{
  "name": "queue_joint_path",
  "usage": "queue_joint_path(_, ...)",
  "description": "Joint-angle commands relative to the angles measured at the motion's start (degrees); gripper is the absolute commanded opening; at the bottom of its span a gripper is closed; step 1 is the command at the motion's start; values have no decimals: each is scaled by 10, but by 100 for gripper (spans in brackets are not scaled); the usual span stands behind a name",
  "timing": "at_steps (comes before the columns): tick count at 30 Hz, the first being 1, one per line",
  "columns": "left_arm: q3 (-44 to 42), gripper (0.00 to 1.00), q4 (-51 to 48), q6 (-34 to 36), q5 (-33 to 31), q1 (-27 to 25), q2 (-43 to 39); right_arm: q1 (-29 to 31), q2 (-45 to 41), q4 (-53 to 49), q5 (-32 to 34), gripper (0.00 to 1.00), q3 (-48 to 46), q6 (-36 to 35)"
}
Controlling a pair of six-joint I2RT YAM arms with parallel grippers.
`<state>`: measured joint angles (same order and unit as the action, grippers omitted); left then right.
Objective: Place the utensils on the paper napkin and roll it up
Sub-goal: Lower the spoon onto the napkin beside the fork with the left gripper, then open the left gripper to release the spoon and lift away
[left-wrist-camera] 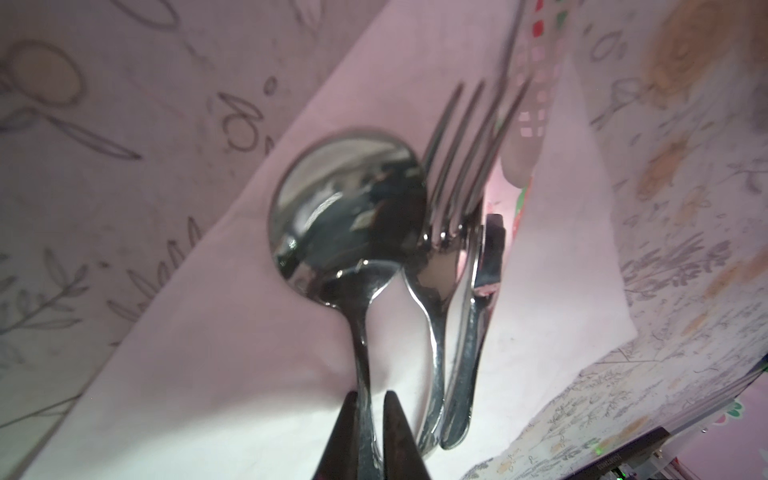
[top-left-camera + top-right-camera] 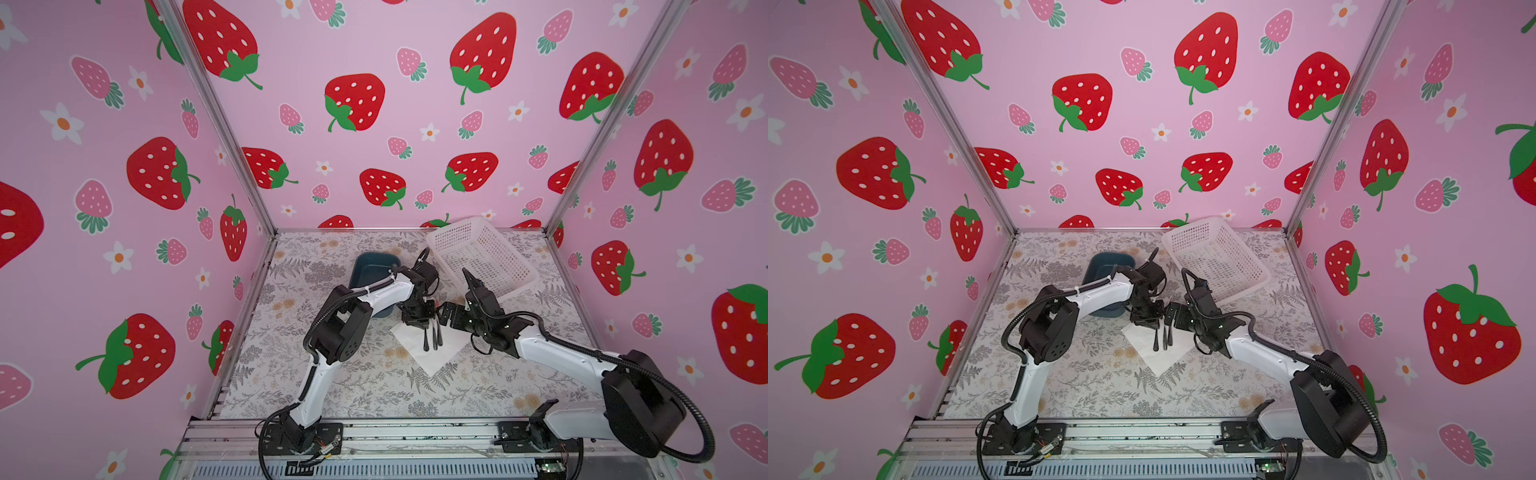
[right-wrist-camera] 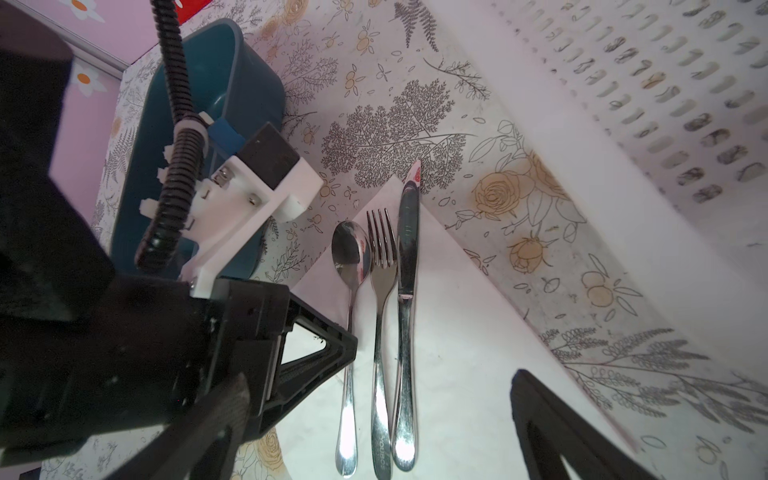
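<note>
Left gripper, hold unclear, is laying the silver metal spoon on the white paper napkin; rolling needs a corner pinched.

Tabletop: floral-print covering, grey ferns and pale yellow roses, bordered at the front by a slotted aluminium rail. Dark blue plastic tub sits left of centre toward the back, its far end and part of its near end in view from above. White perforated plastic basket sits at the back right, turned at an angle to the walls, apart from the tub with covering showing between. Enclosure walls are pink, printed with red and pink strawberries and white flowers, joined by metal corner posts.
</note>
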<state>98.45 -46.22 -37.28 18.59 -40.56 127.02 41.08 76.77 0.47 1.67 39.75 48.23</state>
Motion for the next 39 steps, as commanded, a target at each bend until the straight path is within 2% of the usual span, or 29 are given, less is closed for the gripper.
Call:
queue_joint_path(1,26,13,-7,5,2,-2,14,-1,1,7,2,100,-1,10)
queue_joint_path(17,59,12,-40,30,-26,-1,32,-1,-3,3,7,100,4,7)
queue_joint_path(22,46,16,-33,31,-38,-2,2,-1,-14,-3,20,100,5,5)
queue_joint_path(23,41,21,-29,31,-41,-1,-8,-1,-16,-3,24,100,4,6)
queue_joint_path(25,32,24,-23,30,-46,-1,-24,-1,-18,-4,30,100,2,11)
queue_joint_path(28,22,24,-14,29,-45,-1,-45,-2,-18,-29,42,100,12,31)
queue_joint_path(32,-14,24,5,26,-41,-4,-85,-2,-19,-102,64,100,35,97)
queue_joint_path(35,-42,27,17,24,-35,-4,-116,-2,-28,-120,52,100,39,133)
queue_joint_path(39,-57,27,13,25,-42,-2,-136,-3,-47,-145,55,100,47,143)
